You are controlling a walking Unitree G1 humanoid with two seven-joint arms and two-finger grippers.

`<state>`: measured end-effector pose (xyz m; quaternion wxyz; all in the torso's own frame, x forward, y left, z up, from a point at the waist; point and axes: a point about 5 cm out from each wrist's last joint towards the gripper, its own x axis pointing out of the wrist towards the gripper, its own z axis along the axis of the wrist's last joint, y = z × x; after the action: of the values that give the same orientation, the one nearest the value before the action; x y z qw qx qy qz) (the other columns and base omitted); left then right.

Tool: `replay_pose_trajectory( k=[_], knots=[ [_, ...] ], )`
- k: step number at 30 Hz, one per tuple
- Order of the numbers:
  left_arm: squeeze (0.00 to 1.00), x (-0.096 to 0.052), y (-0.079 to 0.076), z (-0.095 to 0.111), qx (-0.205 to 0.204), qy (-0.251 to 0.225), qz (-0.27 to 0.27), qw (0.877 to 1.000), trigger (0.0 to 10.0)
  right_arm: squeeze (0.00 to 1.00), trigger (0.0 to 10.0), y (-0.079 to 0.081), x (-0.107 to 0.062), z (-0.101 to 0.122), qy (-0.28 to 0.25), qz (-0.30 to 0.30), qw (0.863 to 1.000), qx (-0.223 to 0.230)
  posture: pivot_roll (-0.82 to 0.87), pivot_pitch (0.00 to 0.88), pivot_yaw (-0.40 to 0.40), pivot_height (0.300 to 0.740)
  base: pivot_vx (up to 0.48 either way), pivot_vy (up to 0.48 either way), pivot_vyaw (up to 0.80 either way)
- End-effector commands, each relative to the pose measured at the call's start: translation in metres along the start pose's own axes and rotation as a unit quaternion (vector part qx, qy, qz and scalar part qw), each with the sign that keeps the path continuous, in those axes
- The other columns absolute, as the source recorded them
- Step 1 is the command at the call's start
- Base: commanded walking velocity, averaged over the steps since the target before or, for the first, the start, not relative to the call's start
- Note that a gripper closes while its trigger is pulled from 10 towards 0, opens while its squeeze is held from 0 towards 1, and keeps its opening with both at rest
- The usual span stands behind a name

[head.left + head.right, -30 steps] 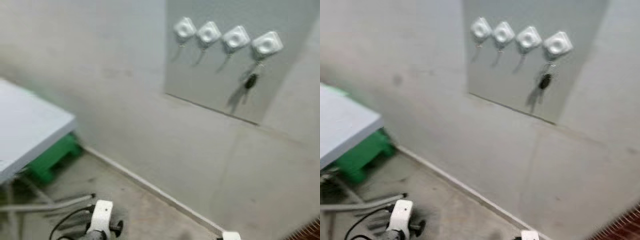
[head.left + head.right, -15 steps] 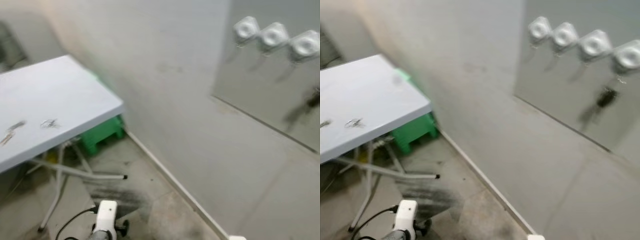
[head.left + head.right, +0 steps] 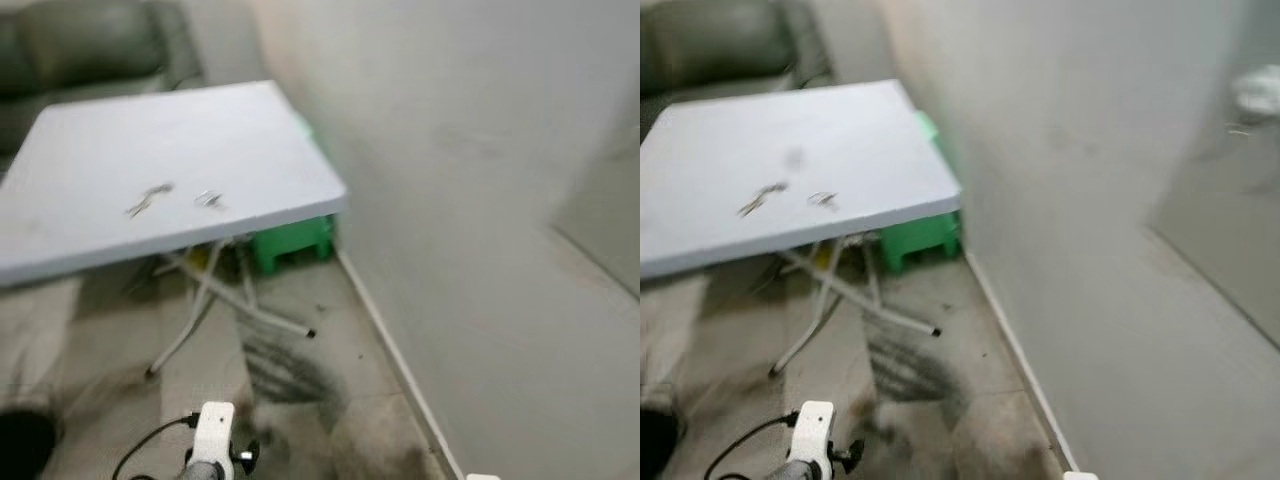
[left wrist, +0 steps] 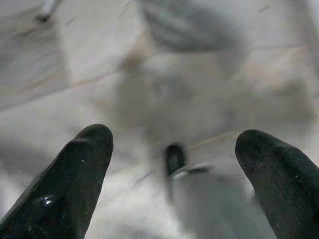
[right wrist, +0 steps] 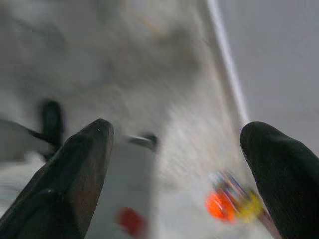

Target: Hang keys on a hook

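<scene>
View has swung left since 1.0 s ago: camera turn, not object motion. The wall (image 3: 480, 120) with the hooks has slid almost out of frame; one hook (image 3: 1258, 95) shows at the right edge.

Surface (image 3: 120, 150) now at left, green stool (image 3: 290, 242) beneath it.

Two key sets (image 3: 150, 198) and (image 3: 209, 199) lie on the surface, apart.

Left tool (image 4: 172, 164) and right tool (image 5: 174, 164): fingers spread, empty, over the floor.

Judgement: robot is turning to fetch more keys.

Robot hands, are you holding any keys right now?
No. The left gripper and right gripper are both open, holding nothing. Two key sets lie on the table.
</scene>
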<state>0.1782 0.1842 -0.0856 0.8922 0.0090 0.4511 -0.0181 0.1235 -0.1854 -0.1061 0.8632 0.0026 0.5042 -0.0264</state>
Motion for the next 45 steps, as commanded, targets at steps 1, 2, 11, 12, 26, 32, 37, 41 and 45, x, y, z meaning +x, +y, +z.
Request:
replay_pose_trajectory(
  k=[1,2,11,12,26,32,37,41,45],
  knots=[
    [0.00,0.0025,-0.0083,0.0084,0.002,-0.013,-0.008,1.000,10.0,0.00,10.0,-0.0058,-0.0025,-0.0100,0.016,-0.006,1.000,0.000,-0.05,0.000,0.026,0.740,0.000,0.000,0.80],
    [0.00,0.0025,-0.0083,0.0083,0.002,-0.013,-0.008,1.000,10.0,0.00,10.0,-0.0057,-0.0026,-0.0101,0.016,-0.006,1.000,0.000,-0.05,0.000,0.026,0.740,0.000,0.000,0.80],
    [0.00,0.0020,-0.0076,0.0061,0.000,-0.009,-0.006,1.000,10.0,0.00,10.0,-0.0063,-0.0034,-0.0136,0.022,-0.007,1.000,0.000,-0.05,0.000,0.027,0.740,0.000,0.000,0.80],
    [0.00,0.0019,-0.0074,0.0055,0.001,-0.009,-0.006,1.000,10.0,0.00,10.0,-0.0065,-0.0036,-0.0144,0.023,-0.007,1.000,0.002,-0.04,0.000,0.027,0.740,0.000,0.000,0.80],
    [0.00,0.0016,-0.0072,0.0037,-0.006,-0.006,-0.005,1.000,10.0,0.00,10.0,-0.0089,-0.0045,-0.0174,0.027,-0.011,0.999,0.035,-0.05,0.000,0.023,0.740,0.000,0.000,0.17],
    [0.00,0.0018,-0.0072,0.0047,-0.011,-0.007,-0.005,1.000,10.0,0.00,10.0,-0.0103,-0.0046,-0.0172,0.027,-0.012,0.999,0.035,-0.05,0.000,0.022,0.740,0.000,0.000,0.00],
    [0.00,0.0019,-0.0072,0.0047,-0.011,-0.005,-0.005,1.000,10.0,0.00,10.0,-0.0112,-0.0047,-0.0177,0.028,-0.013,0.999,0.035,-0.05,0.000,0.022,0.740,0.000,0.000,0.00],
    [0.00,0.0018,-0.0067,0.0044,-0.012,-0.005,-0.004,1.000,10.0,0.00,10.0,-0.0108,-0.0048,-0.0183,0.029,-0.012,0.999,0.035,-0.05,0.000,0.022,0.740,0.000,0.263,0.00],
    [0.00,0.0017,-0.0061,0.0042,-0.012,-0.004,-0.004,1.000,10.0,0.00,10.0,-0.0104,-0.0049,-0.0186,0.030,-0.011,0.999,0.035,-0.05,0.000,0.021,0.740,0.000,0.325,0.00]
  ],
)
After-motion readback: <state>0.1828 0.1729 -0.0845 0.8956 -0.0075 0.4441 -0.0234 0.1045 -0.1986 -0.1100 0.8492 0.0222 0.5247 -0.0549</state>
